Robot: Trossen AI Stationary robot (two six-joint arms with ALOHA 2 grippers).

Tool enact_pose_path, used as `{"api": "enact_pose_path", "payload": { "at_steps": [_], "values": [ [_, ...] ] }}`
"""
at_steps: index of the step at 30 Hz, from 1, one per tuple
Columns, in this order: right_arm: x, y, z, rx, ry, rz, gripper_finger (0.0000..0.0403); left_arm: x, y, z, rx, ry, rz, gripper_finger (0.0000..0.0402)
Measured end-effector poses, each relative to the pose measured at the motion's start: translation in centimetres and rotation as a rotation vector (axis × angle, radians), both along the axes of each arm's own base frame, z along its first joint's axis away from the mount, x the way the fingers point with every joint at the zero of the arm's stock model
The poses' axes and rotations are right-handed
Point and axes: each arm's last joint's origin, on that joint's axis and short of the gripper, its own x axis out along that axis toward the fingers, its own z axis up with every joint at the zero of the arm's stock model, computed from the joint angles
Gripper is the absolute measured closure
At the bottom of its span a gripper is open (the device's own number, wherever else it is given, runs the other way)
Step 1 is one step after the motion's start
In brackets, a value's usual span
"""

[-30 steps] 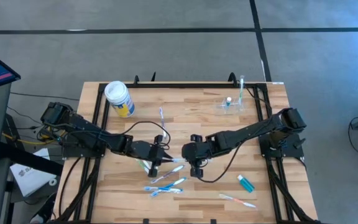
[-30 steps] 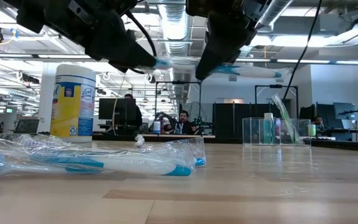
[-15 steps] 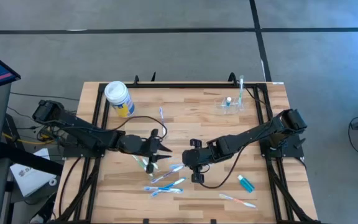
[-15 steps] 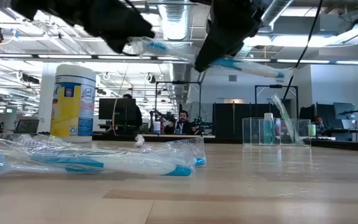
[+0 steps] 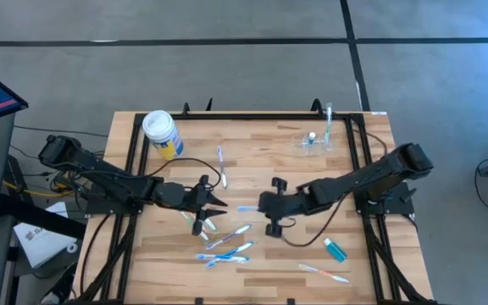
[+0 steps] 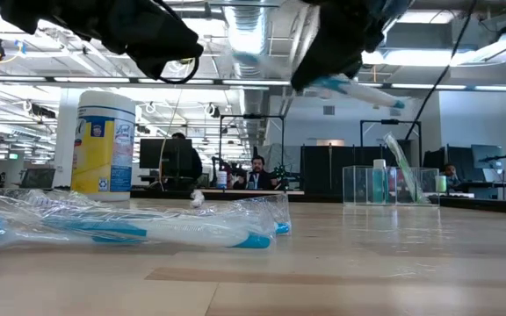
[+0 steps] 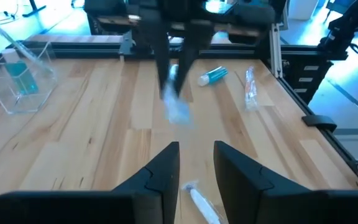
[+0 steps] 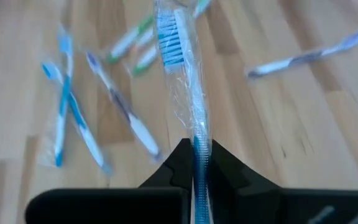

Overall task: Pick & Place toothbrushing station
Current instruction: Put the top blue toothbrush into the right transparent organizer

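Two arms meet over the middle of the wooden table (image 5: pixel 252 174). From above, the right gripper (image 5: pixel 259 206) sits near the table's centre, clamped on a wrapped toothbrush (image 5: pixel 246 207) that sticks out sideways toward the left arm, its long axis running across the table. The right wrist view makes the grip plain: both fingers are pressed onto the handle and the blue-bristled head points straight away from them, still inside its clear wrapper. The low view adds that this toothbrush is held well up in the air, roughly level.

The left gripper (image 5: pixel 213 202) faces it from just beside, its fingers parted with nothing between them, which the left wrist view shows best.

The see-through cup (image 5: pixel 313 142) stands upright near the far right corner of the table, well apart from both grippers. The low and left wrist views show it as a clear box shape with a toothbrush leaning inside; from above that toothbrush (image 5: pixel 329 119) points out toward the far edge.

Loose wrapped toothbrushes (image 5: pixel 225 248) lie scattered on the near side, a teal tube (image 5: pixel 335 250) to their right, and a white-lidded canister (image 5: pixel 163 134) stands at the far left
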Motion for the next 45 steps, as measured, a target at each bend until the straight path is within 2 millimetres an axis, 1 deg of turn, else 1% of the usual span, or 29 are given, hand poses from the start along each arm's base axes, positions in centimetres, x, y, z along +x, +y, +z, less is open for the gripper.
{"api": "enact_pose_path", "payload": {
  "at_steps": [3, 7, 14, 20, 24, 35, 40, 45],
  "values": [
    [-1.9, -0.7, -0.1, 0.024, -0.062, -0.025, 0.0389, 0.0, 0.0, 0.1, -0.003, -0.009, -0.001, 0.0308],
    [-4.1, -1.7, -0.4, -0.013, -0.130, -0.130, 0.0389, 0.1, 0.0, 0.2, -0.004, -0.023, -0.003, 0.0308],
    [-6.9, -3.2, -0.2, -0.080, -0.287, -0.279, 0.0389, 0.1, 0.0, 0.4, -0.009, -0.039, -0.004, 0.0308],
    [-8.4, -4.6, -0.2, -0.131, -0.392, -0.395, 0.0389, 0.1, -0.2, 0.4, -0.012, -0.045, -0.012, 0.0308],
    [-9.2, -5.9, -0.4, -0.138, -0.424, -0.447, 0.0389, 0.1, -0.2, 0.4, -0.013, -0.048, -0.013, 0.0308],
    [-11.7, -8.8, -1.5, -0.197, -0.545, -0.582, 0.0389, 0.1, -0.2, 0.4, -0.013, -0.048, -0.013, 0.0308],
    [-13.2, -10.0, -1.9, -0.218, -0.600, -0.667, 0.0389, 0.1, -0.2, 0.4, -0.013, -0.048, -0.013, 0.0308],
    [-14.5, -11.4, -2.5, -0.274, -0.605, -0.791, 0.0389, 0.1, -0.2, 0.4, -0.013, -0.048, -0.013, 0.0308]
  ]
}}
